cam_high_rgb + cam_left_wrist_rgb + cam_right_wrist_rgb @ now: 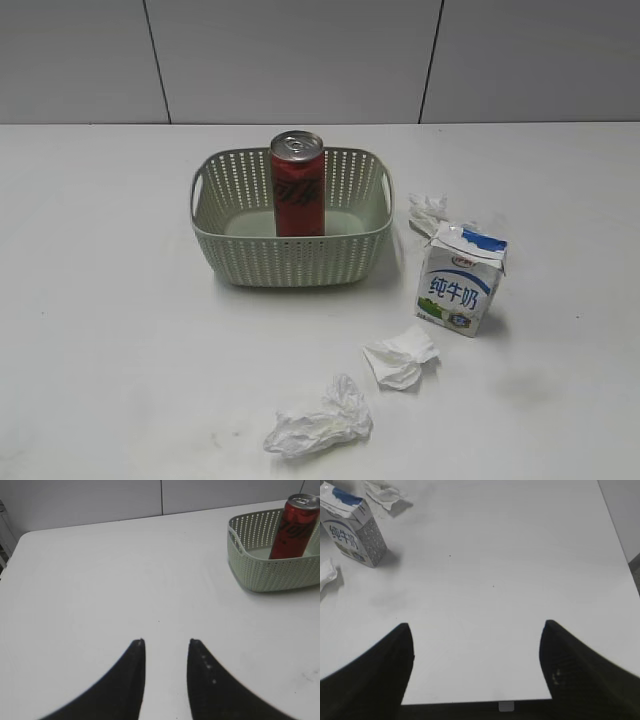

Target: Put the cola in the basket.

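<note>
Standing upright inside the pale green perforated plastic basket (290, 255), the tall slim red cola can with a silver top (298, 185) rises above the basket rim, near the middle. The basket rests on the white bench (110, 330).

The left end effector (166, 642) hangs above a bare part of the bench with its two black fingers parted by a narrow gap, and nothing is between them. In the left wrist view the cola can and the basket are well apart from it, far ahead and to the right.

The right end effector (476, 630) has its fingers spread wide and is empty. In the right wrist view the cola can does not appear; only the white-and-blue milk carton (352, 530) stands far ahead on the left.

To the right of the basket, the carton stands upright on the bench. One crumpled white tissue (428, 212) lies behind the carton, a second (400, 358) lies in front of the carton, and a third (318, 422) lies nearer the front edge.
</note>
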`<state>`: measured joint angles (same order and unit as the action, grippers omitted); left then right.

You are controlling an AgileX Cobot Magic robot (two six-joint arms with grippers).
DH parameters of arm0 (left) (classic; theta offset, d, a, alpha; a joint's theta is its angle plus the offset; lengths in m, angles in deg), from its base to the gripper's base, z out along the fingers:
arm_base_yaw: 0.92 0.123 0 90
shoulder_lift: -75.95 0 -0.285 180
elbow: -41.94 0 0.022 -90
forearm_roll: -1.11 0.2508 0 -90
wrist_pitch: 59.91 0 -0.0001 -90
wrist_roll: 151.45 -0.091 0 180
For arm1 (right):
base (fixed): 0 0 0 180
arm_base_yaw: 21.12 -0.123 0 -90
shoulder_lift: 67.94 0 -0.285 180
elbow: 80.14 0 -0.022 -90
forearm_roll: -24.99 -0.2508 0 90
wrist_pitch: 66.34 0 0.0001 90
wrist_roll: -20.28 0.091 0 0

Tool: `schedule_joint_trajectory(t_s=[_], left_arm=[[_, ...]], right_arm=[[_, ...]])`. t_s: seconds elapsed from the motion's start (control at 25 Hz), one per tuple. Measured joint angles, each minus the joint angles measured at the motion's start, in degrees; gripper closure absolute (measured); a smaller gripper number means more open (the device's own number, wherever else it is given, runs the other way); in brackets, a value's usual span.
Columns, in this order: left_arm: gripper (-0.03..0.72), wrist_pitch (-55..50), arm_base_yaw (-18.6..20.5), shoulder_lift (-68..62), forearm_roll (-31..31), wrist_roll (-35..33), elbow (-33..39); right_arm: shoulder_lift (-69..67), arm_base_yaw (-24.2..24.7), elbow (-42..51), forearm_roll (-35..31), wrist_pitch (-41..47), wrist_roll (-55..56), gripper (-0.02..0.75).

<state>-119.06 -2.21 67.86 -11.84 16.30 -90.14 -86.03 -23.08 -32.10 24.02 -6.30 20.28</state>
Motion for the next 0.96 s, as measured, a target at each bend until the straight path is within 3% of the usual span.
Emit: schedule_joint_trajectory(t_s=[0.96], left_arm=[[0.459,0.0,0.0,0.0,0.0,0.0,0.0]], right_arm=[[10.7,0.0,0.0,0.0,-0.1,0.0,0.147]])
